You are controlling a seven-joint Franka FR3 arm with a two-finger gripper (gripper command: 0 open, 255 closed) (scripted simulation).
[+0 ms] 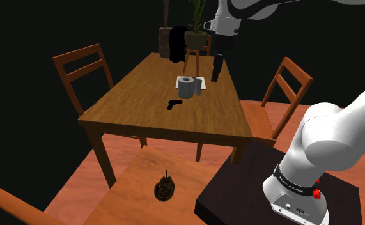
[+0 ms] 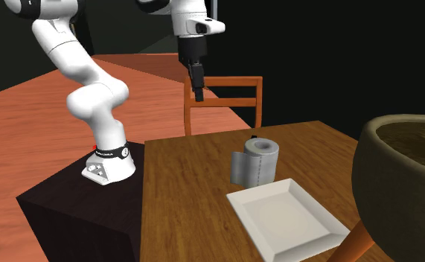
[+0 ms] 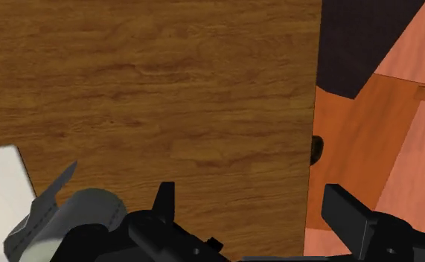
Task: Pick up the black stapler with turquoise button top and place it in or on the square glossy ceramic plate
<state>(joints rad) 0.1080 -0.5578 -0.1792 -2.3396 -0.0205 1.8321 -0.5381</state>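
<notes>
Spread fingers [image 3: 164, 205] of the tool [image 3: 247, 190] point down from high above the tabletop [image 3: 166, 89] edge, pinching nothing. Its white arm [image 2: 91, 97] arches over from the stand [image 2: 77, 212], wrist vertical. Below the tool, off to one side, stands a grey paper roll [image 1: 187, 88] just beside the white square plate [image 2: 285, 217]. The dark stapler [image 1: 173, 104] lies on the wood past that roll, well apart from the tool.

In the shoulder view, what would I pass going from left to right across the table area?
left wooden chair → black stapler → toilet paper roll → claw → right wooden chair
</notes>
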